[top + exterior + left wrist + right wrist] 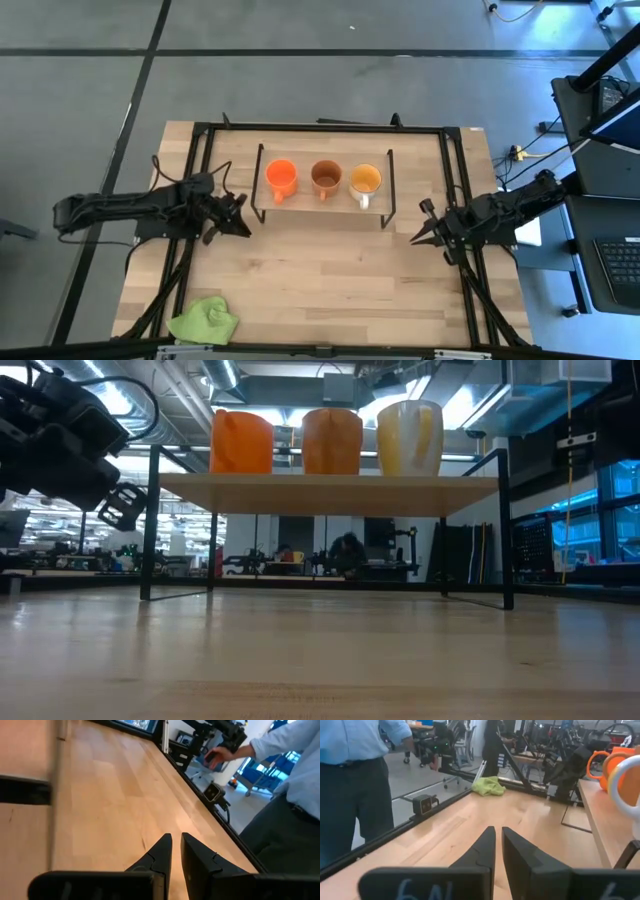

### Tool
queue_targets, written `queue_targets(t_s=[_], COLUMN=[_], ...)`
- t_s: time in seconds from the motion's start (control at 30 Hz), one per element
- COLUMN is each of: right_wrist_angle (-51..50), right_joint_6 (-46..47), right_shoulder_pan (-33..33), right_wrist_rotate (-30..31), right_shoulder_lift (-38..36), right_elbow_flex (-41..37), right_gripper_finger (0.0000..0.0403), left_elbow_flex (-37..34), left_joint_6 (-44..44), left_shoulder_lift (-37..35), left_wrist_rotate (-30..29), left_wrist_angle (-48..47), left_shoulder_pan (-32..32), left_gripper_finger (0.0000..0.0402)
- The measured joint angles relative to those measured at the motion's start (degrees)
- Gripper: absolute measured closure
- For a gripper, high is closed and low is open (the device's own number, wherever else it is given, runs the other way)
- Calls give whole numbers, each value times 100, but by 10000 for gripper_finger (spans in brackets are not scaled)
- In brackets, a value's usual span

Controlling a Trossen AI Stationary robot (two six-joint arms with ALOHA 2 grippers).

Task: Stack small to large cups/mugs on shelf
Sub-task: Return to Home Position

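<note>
On the shelf (pixel 300 208): you had all three mugs standing upright in one row, side by side, none set inside another.
Orange mug (pixel 281 178): it stood at the left end of the row in the high view, just beside the brown one.
Brown mug (pixel 326 177): it stood in the middle, between the other two.
Yellow mug (pixel 365 181): it stood at the right end, its white handle turned toward the side of the table (pixel 330 280) where the cloth lay.
Left gripper (pixel 176 836): it hung low over the table, left of the shelf and apart from it. Its fingers were drawn almost together, with only a thin slit between them, and they held nothing.
Right gripper (pixel 498 829): it sat right of the shelf, near the table's right edge and apart from the shelf. Its fingers were likewise nearly closed and empty.
Cloth (pixel 205 320): green and crumpled, it lay near the front left corner, well apart from the shelf.
Person (pixel 350 740): someone in a light-blue shirt stood beside the table, in sight of both wrist views.
</note>
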Motion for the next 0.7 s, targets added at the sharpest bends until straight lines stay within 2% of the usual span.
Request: queue_targets(t_s=[0.13, 0.23, 0.7], right_wrist_angle=[3, 6, 9], right_joint_6=[-53, -62, -66], right_shoulder_pan=[0, 0, 0], right_wrist_rotate=[1, 2, 2], right_shoulder_lift=[157, 184, 183], right_elbow_flex=[0, 0, 0], right_gripper_finger=[368, 368, 368], left_elbow_flex=[0, 0, 0], left_joint_6=[-163, -529, -695], left_shoulder_lift=[42, 59, 55], left_wrist_rotate=[386, 412, -733], left_wrist_angle=[-23, -27, 32], left_shoulder_pan=[439, 538, 543], left_gripper_finger=[367, 367, 367])
